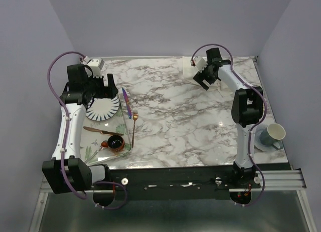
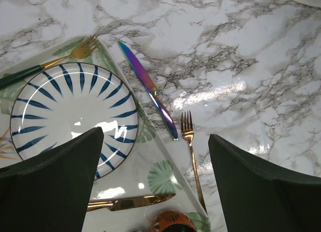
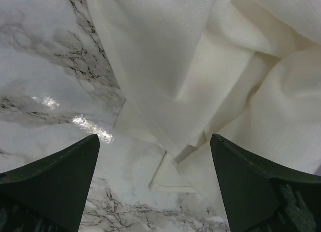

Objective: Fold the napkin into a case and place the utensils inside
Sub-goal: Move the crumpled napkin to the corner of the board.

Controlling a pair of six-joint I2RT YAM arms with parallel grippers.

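The cream napkin (image 3: 200,66) lies crumpled in loose folds on the marble at the far right; in the top view only a pale edge (image 1: 186,65) shows beside the gripper. My right gripper (image 3: 154,142) (image 1: 205,75) hovers open over the napkin's near corner, holding nothing. The purple-blue utensil (image 2: 150,89) (image 1: 126,101) and the copper-gold fork (image 2: 193,157) (image 1: 134,123) lie on the marble just right of the leaf-print tray (image 2: 165,179). My left gripper (image 2: 155,134) (image 1: 103,86) is open and empty above the tray's right edge, over the striped plate.
On the tray (image 1: 95,147) are a white plate with dark radial stripes (image 2: 70,109) (image 1: 103,109), a copper knife (image 2: 130,202) (image 1: 103,131), a green-handled gold fork (image 2: 50,61) and an orange-patterned cup (image 2: 173,222) (image 1: 116,142). A grey mug on a saucer (image 1: 273,134) stands at the right edge.
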